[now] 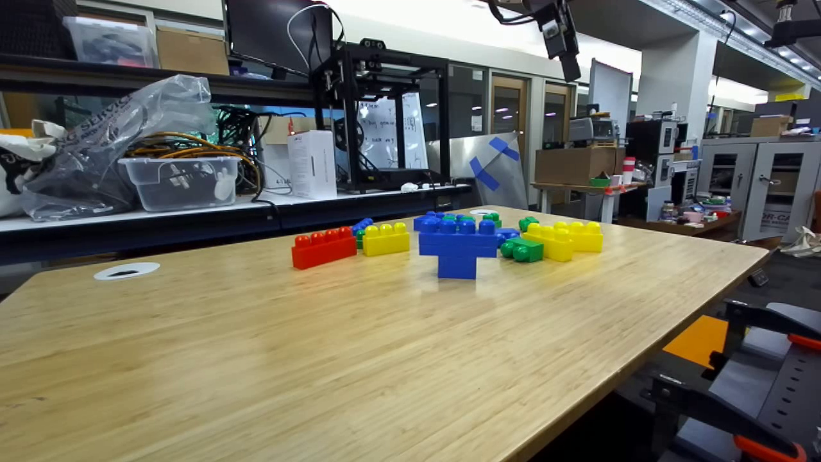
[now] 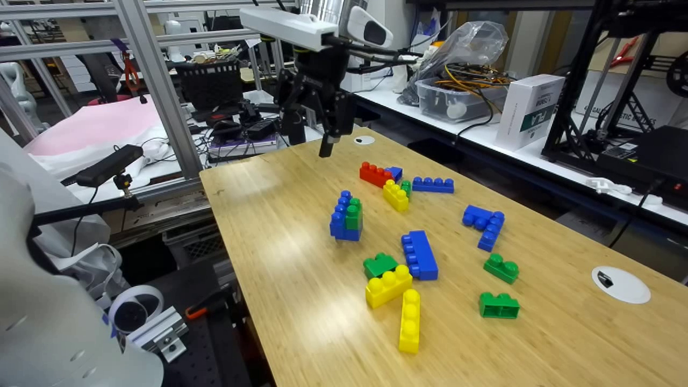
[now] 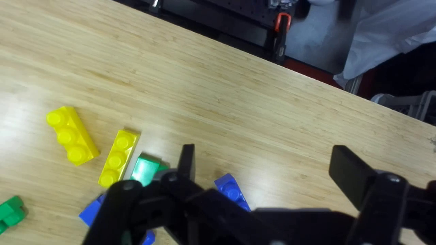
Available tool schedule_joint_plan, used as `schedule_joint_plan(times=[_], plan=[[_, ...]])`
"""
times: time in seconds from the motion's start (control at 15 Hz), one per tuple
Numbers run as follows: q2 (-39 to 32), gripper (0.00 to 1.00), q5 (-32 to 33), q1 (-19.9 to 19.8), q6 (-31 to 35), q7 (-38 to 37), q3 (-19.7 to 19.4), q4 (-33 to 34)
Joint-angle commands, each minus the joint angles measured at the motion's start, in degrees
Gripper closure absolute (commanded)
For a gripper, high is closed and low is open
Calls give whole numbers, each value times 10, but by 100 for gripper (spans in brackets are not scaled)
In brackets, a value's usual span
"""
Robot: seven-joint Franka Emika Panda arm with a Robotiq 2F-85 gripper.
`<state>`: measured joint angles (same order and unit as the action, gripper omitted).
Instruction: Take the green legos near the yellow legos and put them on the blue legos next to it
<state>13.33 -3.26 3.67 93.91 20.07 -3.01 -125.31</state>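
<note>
The green legos (image 2: 379, 265) lie on the table, touching or almost touching the yellow legos (image 2: 389, 286), a row beside a second yellow brick (image 2: 409, 321). In an exterior view the green legos (image 1: 523, 250) lie on their side, studs outward. The blue legos (image 2: 338, 221) are an upright stack with a green brick (image 2: 353, 215) on them; they also show in an exterior view (image 1: 457, 245). In the wrist view the blue legos (image 3: 232, 191) and green legos (image 3: 144, 170) are partly hidden by my gripper (image 3: 265, 160). My gripper is open, empty and high above the table (image 2: 310, 144).
A blue brick (image 2: 419, 255) lies beside the green legos. A red row (image 2: 375, 174), a shorter yellow group (image 2: 396, 195) and more blue bricks (image 2: 432, 185) stand farther off. Loose green bricks (image 2: 500, 306) lie near a white cable cover (image 2: 621, 285).
</note>
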Motion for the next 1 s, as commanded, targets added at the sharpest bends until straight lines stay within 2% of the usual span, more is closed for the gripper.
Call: schedule_joint_plan(times=[0.0, 0.33, 0.73, 0.93], plan=[[-54, 0, 43, -4, 2, 112, -3, 46], [-93, 0, 100, -17, 71, 273, -8, 56], [-147, 0, 120, -47, 163, 480, -13, 34], [-174, 0, 141, -57, 199, 534, -10, 24]])
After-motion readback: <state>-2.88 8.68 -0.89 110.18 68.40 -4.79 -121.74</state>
